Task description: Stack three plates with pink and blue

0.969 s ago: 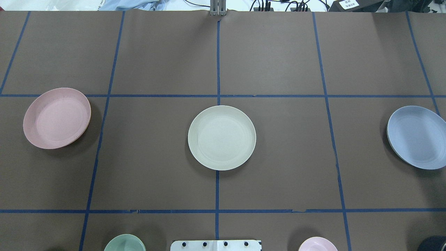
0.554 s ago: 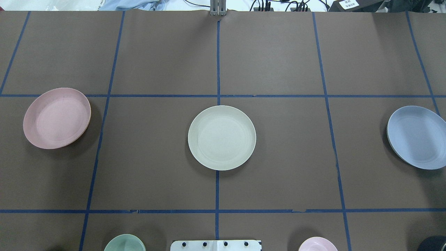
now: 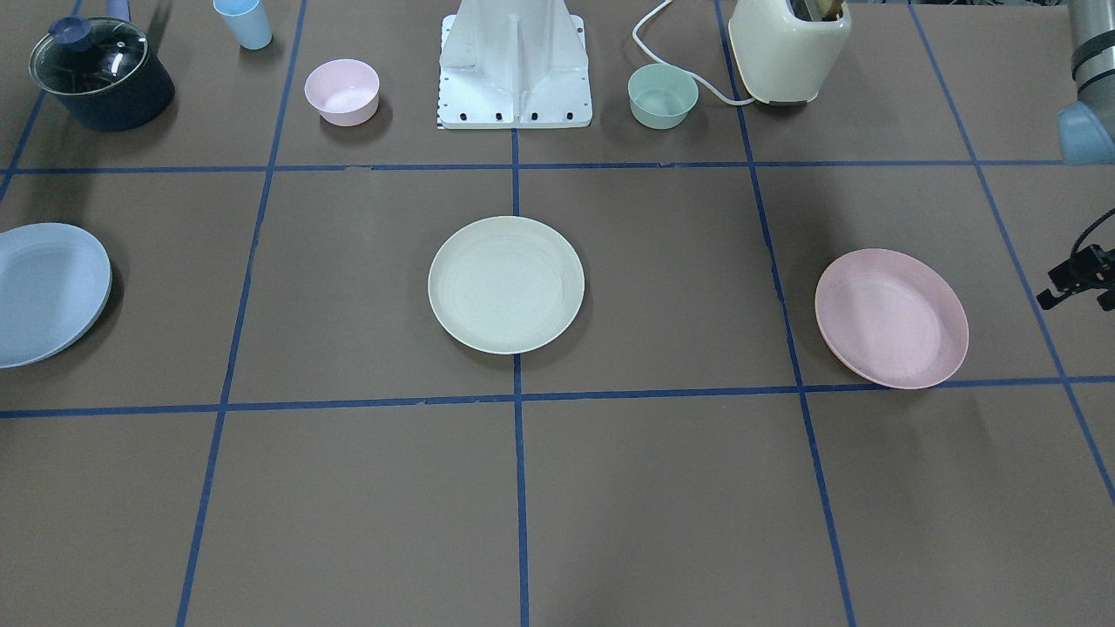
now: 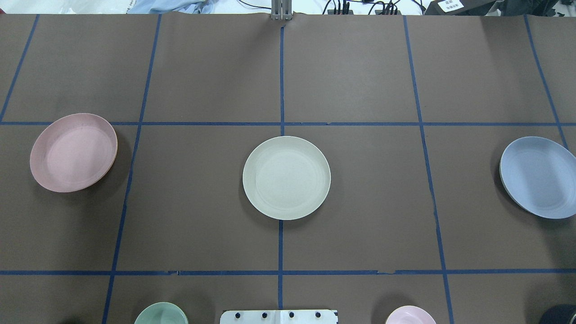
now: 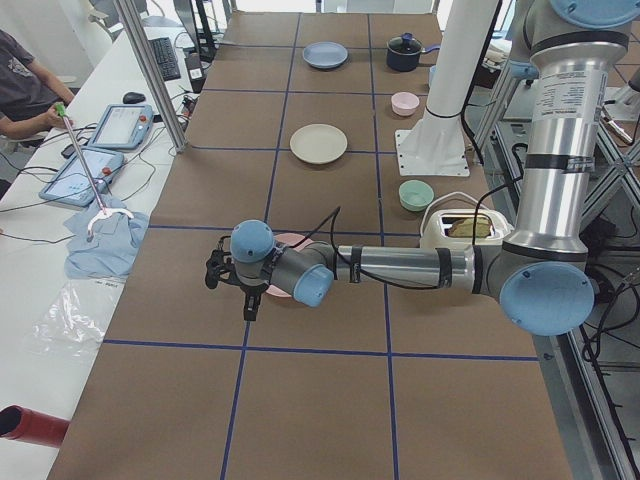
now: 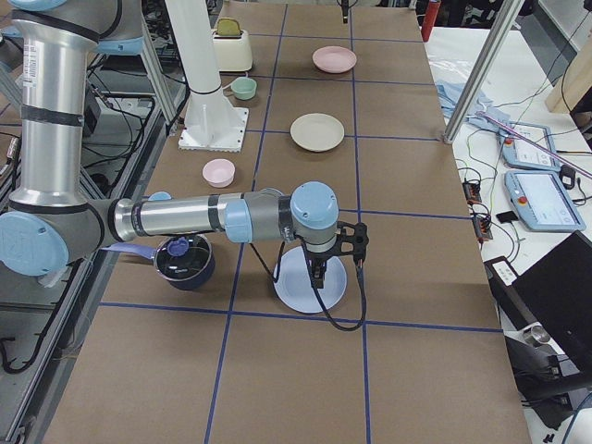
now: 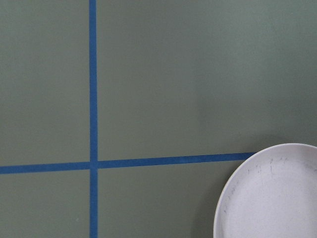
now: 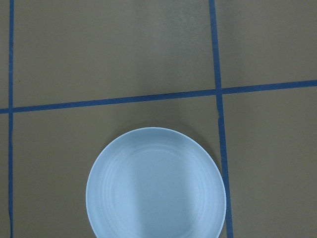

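Three plates lie apart on the brown table. The cream plate [image 4: 286, 177] is at the centre. The pale pink plate [image 4: 74, 152] is at the overhead view's left and the light blue plate [image 4: 538, 177] at its right edge. My left gripper [image 5: 232, 292] hangs above the table by the pink plate [image 3: 891, 318], whose rim fills the left wrist view's corner [image 7: 270, 193]. My right gripper [image 6: 335, 264] hangs over the blue plate [image 6: 310, 282], which lies centred low in the right wrist view [image 8: 156, 186]. Both grippers are open.
Along the robot's side of the table stand a dark lidded pot [image 3: 100, 74], a small blue cup [image 3: 244, 22], a small pink bowl [image 3: 341, 91], the white robot base [image 3: 514, 65], a mint-green bowl [image 3: 662, 96] and a cream toaster [image 3: 788, 48].
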Controlling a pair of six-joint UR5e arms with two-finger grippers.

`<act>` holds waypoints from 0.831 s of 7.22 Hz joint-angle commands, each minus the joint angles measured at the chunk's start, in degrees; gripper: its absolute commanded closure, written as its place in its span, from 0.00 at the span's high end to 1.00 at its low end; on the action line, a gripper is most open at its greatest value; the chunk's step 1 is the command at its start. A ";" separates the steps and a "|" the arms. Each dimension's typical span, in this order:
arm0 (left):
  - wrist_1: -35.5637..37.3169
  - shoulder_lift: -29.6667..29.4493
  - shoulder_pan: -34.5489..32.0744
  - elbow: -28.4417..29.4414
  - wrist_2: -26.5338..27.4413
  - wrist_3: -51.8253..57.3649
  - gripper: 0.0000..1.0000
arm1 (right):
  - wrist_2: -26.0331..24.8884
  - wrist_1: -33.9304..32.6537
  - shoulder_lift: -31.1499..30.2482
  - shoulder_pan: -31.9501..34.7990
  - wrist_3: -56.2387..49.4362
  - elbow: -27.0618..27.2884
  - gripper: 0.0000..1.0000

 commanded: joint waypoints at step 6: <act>-13.86 -0.07 11.55 5.23 3.34 -12.40 1.00 | 0.29 2.76 -0.10 0.00 0.36 -0.11 1.00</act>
